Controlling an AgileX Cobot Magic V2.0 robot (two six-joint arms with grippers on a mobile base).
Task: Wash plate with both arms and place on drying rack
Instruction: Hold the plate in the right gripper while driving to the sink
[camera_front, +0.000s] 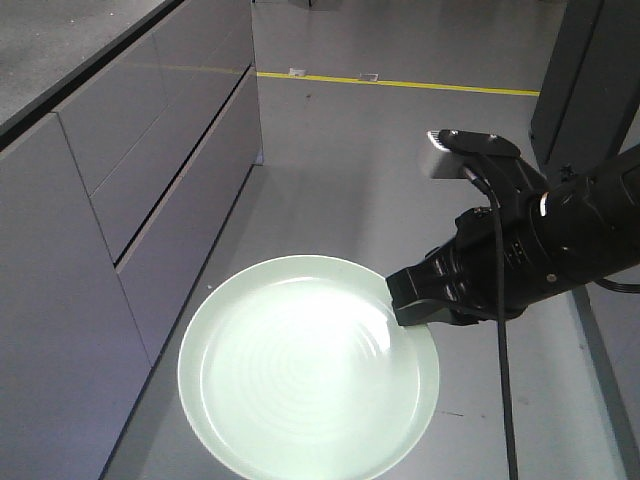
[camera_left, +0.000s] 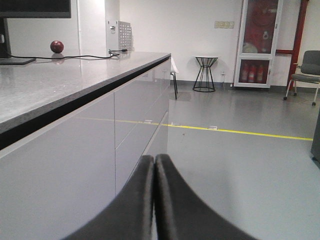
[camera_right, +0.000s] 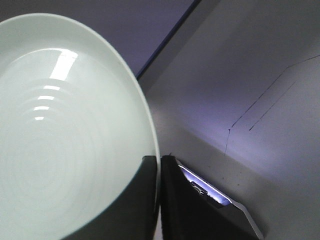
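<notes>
Your right pincer (camera_front: 412, 300) is clamped on the plate (camera_front: 308, 365), gripping its rim at the edge nearest the arm, which is the upper right of the disc in the front view. From that single grip the pale green plate reaches out to the left and toward the bottom of the frame, face up and roughly level. It hangs over the grey floor (camera_front: 400, 160), with nothing but the pincer touching it. Light glints off faint rings in its glossy hollow. In the right wrist view the rim runs down between the two dark fingers (camera_right: 145, 200), with the plate's hollow face filling the left side of the picture and one finger on each side of the edge. A small grey block (camera_front: 445, 155) sits on top of the right arm, and a black cable (camera_front: 500, 350) drops from the arm past the plate's right edge. Just left of the plate stands a row of grey cabinet drawers (camera_front: 150, 200); the plate is near them but apart from them. A yellow line (camera_front: 400, 84) crosses the floor well beyond. Your left pincer (camera_left: 154, 167) is pressed together, its two fingers meeting along a thin seam with nothing between them. It points along the cabinet fronts beneath a grey tabletop (camera_left: 60, 80), where a dark red ball (camera_left: 56, 46) and a black cord (camera_left: 75, 57) rest at the far end.
</notes>
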